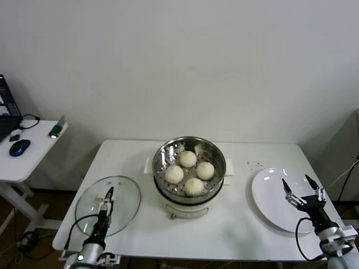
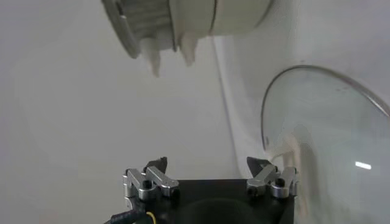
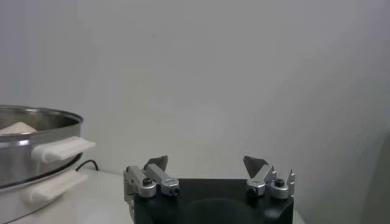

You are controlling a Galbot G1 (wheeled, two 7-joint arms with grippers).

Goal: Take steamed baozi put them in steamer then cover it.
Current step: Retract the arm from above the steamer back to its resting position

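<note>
Four steamed baozi (image 1: 190,172) already sat inside the steamer (image 1: 216,154) mid-worktop, so only covering seemed left. Beside it lay the cover (image 1: 124,197), under the left tool (image 1: 104,199), fingers apart. Over the emptied plate (image 1: 268,193), the right tool (image 1: 303,188) hung spread, holding nothing.

A bare lab or office test room: plain white wall (image 1: 179,67), a white counter (image 1: 235,224), and a side desk (image 1: 33,148) holding a blue computer mouse (image 1: 19,147) and cables.
</note>
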